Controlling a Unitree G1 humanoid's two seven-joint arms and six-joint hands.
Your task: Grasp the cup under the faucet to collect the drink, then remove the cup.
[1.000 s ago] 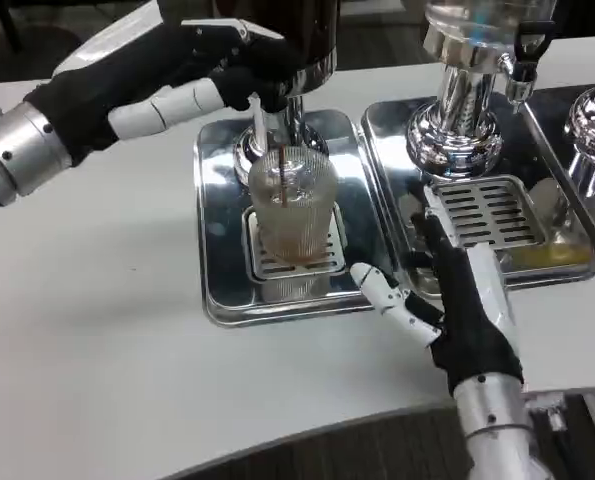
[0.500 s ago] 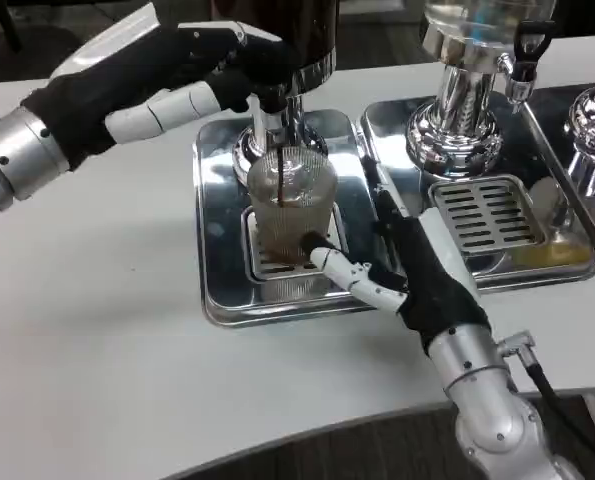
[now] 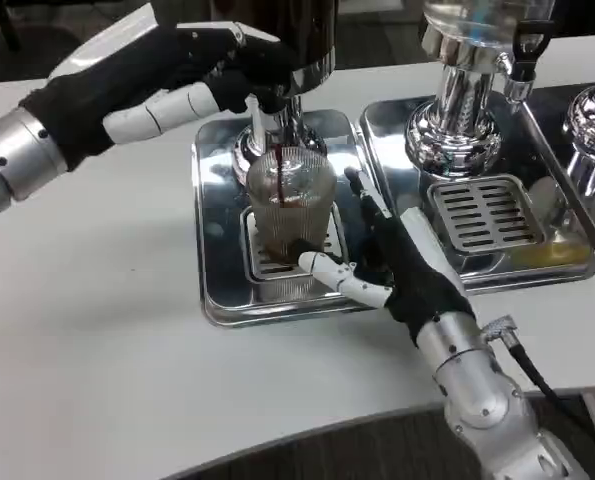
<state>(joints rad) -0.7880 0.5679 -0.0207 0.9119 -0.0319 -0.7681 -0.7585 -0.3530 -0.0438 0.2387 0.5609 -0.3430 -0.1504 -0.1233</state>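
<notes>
A clear ribbed cup (image 3: 292, 215) stands on the grate of the left steel drip tray (image 3: 217, 230), right under the faucet (image 3: 274, 115). A thin dark stream runs into it, and brown drink shows at the bottom. My left hand (image 3: 177, 65) reaches in from the upper left, and its fingers grip the faucet handle. My right hand (image 3: 402, 265) is spread around the cup's right side. Its thumb tip sits at the cup's lower front, and its fingers (image 3: 365, 205) stand just right of the cup with a small gap.
A second chrome dispenser (image 3: 467, 110) stands to the right over its own grated tray (image 3: 492, 215). A third dispenser (image 3: 592, 130) shows at the right edge. White tabletop lies in front of and left of the trays.
My right hand has moved left and forward from the second tray until it is spread beside the cup. The stream has kept running and more drink has gathered in the cup. My left hand has stayed on the handle.
</notes>
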